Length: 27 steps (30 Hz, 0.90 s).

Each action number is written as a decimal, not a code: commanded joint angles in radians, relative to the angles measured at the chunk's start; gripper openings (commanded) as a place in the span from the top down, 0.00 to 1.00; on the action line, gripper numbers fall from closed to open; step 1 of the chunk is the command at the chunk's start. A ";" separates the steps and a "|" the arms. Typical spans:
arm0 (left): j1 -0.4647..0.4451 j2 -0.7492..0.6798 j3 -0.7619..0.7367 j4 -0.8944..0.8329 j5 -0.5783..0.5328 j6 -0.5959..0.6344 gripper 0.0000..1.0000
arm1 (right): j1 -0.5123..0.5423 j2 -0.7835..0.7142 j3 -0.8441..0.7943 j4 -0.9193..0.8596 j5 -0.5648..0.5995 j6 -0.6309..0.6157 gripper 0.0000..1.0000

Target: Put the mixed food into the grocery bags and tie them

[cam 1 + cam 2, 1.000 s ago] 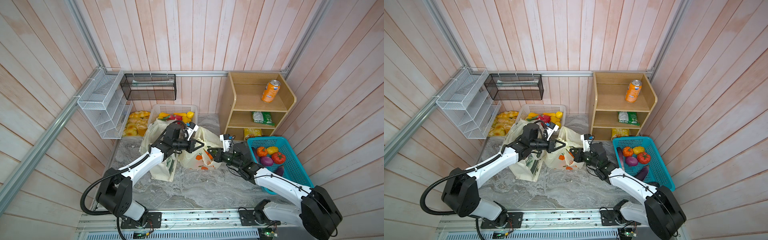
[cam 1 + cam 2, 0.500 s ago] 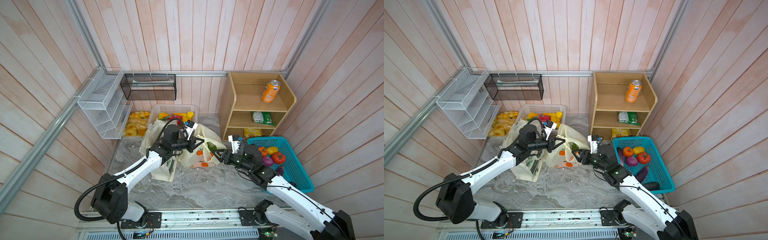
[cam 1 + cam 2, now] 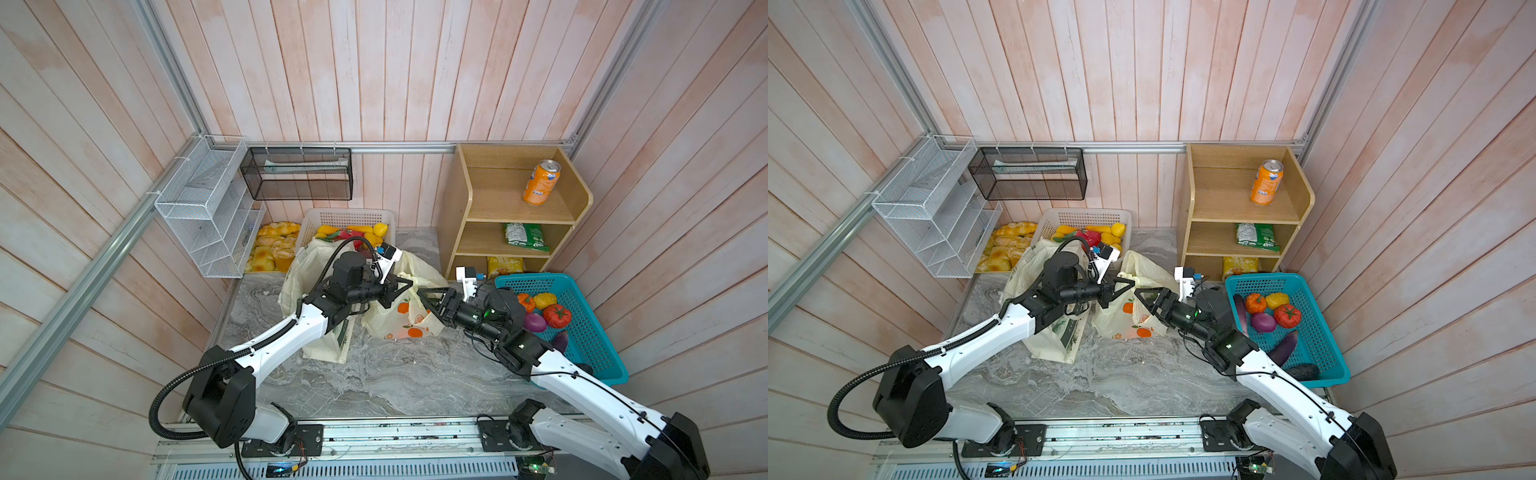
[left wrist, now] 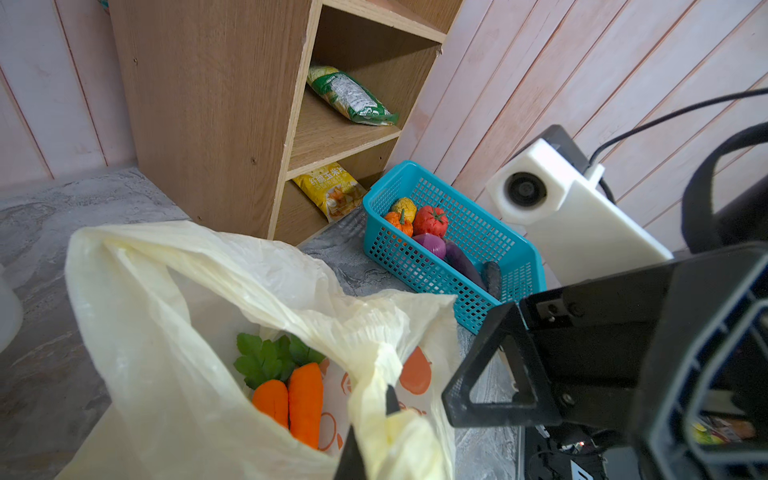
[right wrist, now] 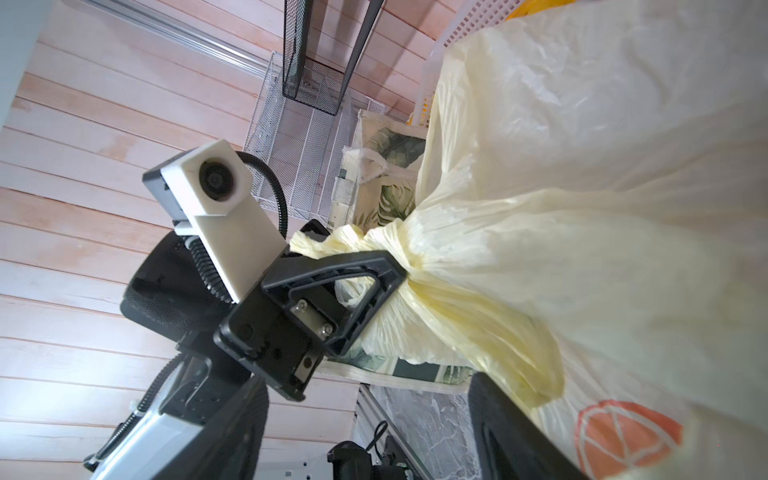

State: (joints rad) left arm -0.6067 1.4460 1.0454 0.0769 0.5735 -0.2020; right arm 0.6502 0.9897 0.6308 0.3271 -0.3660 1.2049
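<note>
Left arm stretched low over the cloth tote [image 3: 330, 347], elbow bent, and the left claw [image 3: 409, 283] was clamped tight on the twisted handle of the plastic bag [image 3: 397, 322]. The bag sat mid-surface [image 3: 395, 382] with the carrots [image 4: 291, 395] inside. Right arm reached in from the blue basket [image 3: 602, 357] side, wrist level. The right claw [image 3: 428, 301] was spread wide just beside the bag, gripping nothing.

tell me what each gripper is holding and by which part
The left gripper is shut on the plastic bag, pinching its bunched-up handle. The right gripper stands open beside the bag and grips nothing.
</note>
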 commanded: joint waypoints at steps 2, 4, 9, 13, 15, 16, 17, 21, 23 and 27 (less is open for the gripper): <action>-0.007 -0.006 -0.016 0.039 -0.017 0.026 1.00 | 0.022 0.043 -0.020 0.153 0.016 0.116 0.23; -0.009 -0.005 -0.018 0.044 -0.016 0.027 1.00 | 0.029 0.061 -0.017 0.172 0.028 0.130 0.23; -0.016 -0.006 -0.028 0.054 -0.006 0.031 1.00 | 0.029 0.108 -0.022 0.226 0.082 0.169 0.23; -0.020 -0.016 -0.047 0.071 0.014 0.035 1.00 | 0.026 0.163 -0.011 0.273 0.098 0.189 0.23; -0.022 -0.022 -0.059 0.080 0.028 0.038 1.00 | 0.024 0.193 -0.003 0.298 0.100 0.189 0.24; -0.022 -0.022 -0.061 0.082 0.036 0.039 1.00 | 0.023 0.204 -0.001 0.312 0.100 0.189 0.24; -0.024 -0.026 -0.065 0.084 0.045 0.044 1.00 | 0.023 0.217 0.001 0.325 0.099 0.225 0.24; -0.025 -0.031 -0.087 0.096 0.085 0.051 1.00 | 0.020 0.251 0.016 0.351 0.099 0.230 0.26; -0.026 -0.029 -0.096 0.101 0.097 0.057 1.00 | 0.021 0.263 0.022 0.360 0.097 0.232 0.27; -0.031 -0.024 -0.114 0.113 0.133 0.072 1.00 | 0.017 0.286 0.027 0.391 0.086 0.241 0.33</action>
State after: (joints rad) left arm -0.6250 1.4422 0.9539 0.1528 0.6369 -0.1604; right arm 0.6724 1.2587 0.6228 0.6540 -0.2855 1.4326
